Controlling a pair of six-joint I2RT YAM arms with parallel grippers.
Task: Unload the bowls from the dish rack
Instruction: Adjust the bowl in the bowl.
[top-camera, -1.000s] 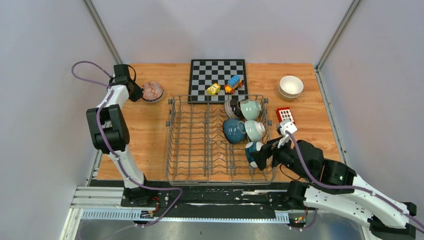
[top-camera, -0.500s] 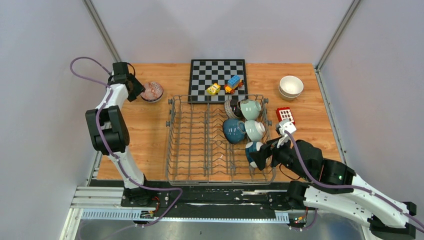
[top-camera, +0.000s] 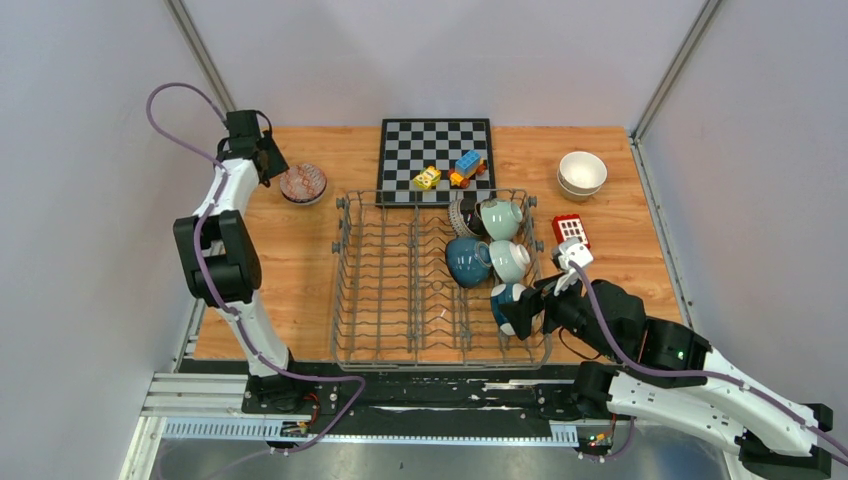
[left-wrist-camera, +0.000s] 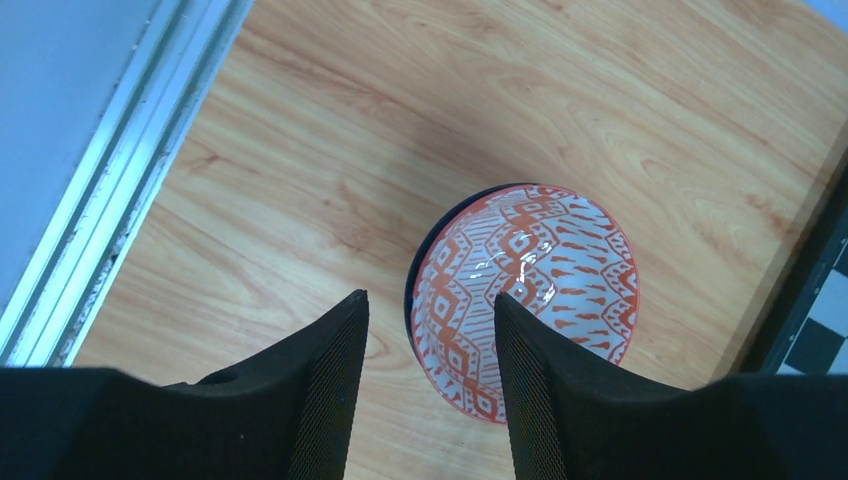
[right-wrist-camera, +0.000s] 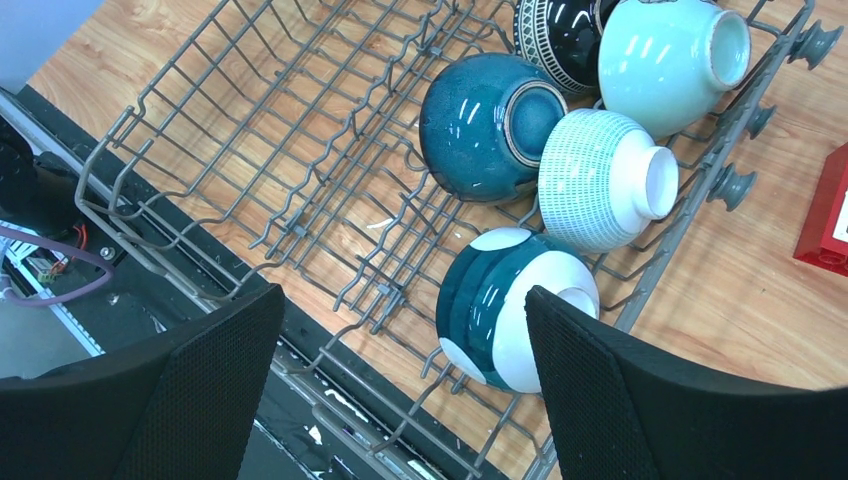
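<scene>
The dish rack (top-camera: 400, 300) holds five bowls, all crowded into its right-hand end. A dark-patterned bowl (right-wrist-camera: 560, 35) and a pale mint bowl (right-wrist-camera: 665, 60) sit at the far corner. A dark teal bowl (right-wrist-camera: 480, 125) and a green-lined white bowl (right-wrist-camera: 595, 180) lie on their sides in the middle, and a teal-and-white bowl (right-wrist-camera: 505, 310) is nearest. The right claw (right-wrist-camera: 402, 300) hovers spread wide over that last one (gripping nothing). Out on the bench (top-camera: 290, 270), an orange-patterned bowl (left-wrist-camera: 525, 290) sits upright below the left claw (left-wrist-camera: 430, 310), whose fingers stand apart, pinching nothing. Two cream bowls (top-camera: 582, 172) are stacked at the far right corner.
</scene>
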